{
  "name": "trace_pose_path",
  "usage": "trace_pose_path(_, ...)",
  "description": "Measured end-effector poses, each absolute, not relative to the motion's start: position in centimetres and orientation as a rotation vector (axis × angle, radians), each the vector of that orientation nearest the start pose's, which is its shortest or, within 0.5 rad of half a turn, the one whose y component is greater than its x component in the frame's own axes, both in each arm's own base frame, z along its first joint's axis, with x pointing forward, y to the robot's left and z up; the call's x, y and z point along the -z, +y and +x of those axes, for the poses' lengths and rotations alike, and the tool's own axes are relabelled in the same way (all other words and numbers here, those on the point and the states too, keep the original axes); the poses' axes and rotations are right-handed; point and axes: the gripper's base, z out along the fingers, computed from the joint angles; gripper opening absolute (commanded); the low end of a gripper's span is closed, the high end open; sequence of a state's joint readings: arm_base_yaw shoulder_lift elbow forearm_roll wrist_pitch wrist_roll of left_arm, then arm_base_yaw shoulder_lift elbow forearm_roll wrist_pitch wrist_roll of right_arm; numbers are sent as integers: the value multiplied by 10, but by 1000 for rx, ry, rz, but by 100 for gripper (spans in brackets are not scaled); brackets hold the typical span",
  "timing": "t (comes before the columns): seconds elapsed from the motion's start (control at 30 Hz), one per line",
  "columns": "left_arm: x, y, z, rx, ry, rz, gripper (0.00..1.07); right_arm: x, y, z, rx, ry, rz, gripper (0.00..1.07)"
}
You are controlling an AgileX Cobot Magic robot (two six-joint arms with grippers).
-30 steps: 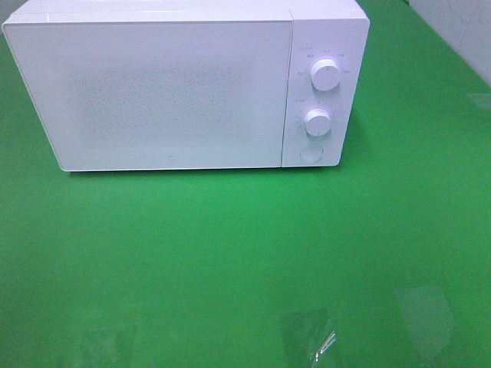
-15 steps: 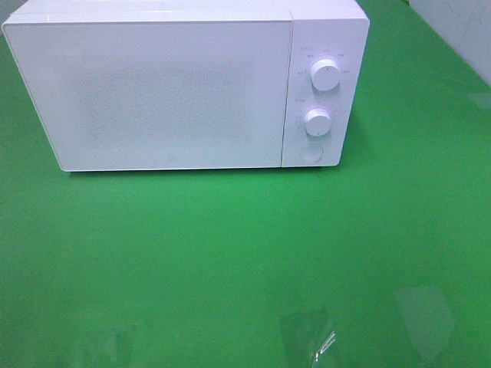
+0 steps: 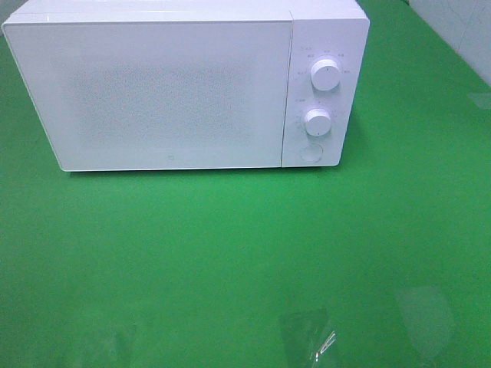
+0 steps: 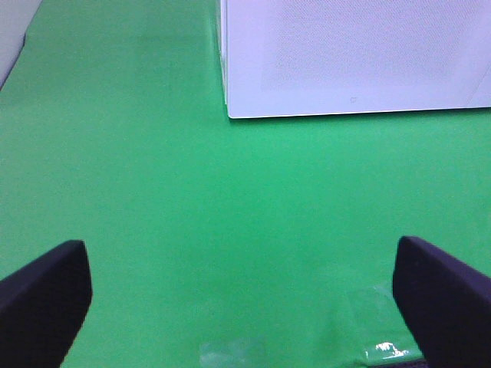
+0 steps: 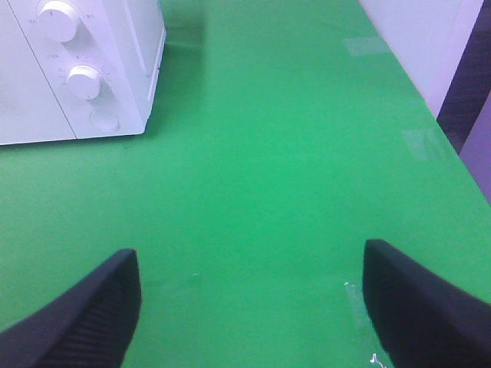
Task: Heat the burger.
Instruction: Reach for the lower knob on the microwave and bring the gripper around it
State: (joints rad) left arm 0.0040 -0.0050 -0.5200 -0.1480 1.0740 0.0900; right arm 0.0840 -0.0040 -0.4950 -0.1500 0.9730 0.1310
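Note:
The burger is out of view in every frame. A white microwave [image 3: 184, 84] stands at the back of the green table with its door shut; its front also shows as the microwave [image 4: 353, 57] in the left wrist view, and its two knobs and round button show on the microwave [image 5: 77, 73] in the right wrist view. My left gripper [image 4: 242, 295] hangs open over bare green cloth, short of the microwave's front. My right gripper [image 5: 249, 307] is open too, over the green surface right of the microwave. Neither holds anything. The grippers do not appear in the exterior high view.
The green table [image 3: 245, 253] carries pieces of clear tape [image 3: 307, 337] near its front edge. A white wall [image 5: 418, 46] runs along the table's right edge. The upper knob [image 3: 326, 75] and lower knob [image 3: 317, 121] sit on the microwave's right panel.

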Motion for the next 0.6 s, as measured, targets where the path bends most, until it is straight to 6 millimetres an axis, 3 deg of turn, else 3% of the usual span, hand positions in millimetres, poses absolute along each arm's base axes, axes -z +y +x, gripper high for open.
trace_pose_path(0.6,-282,-12,-9,117,2023,97,100,-284,-11,-1,34,1949,46,76)
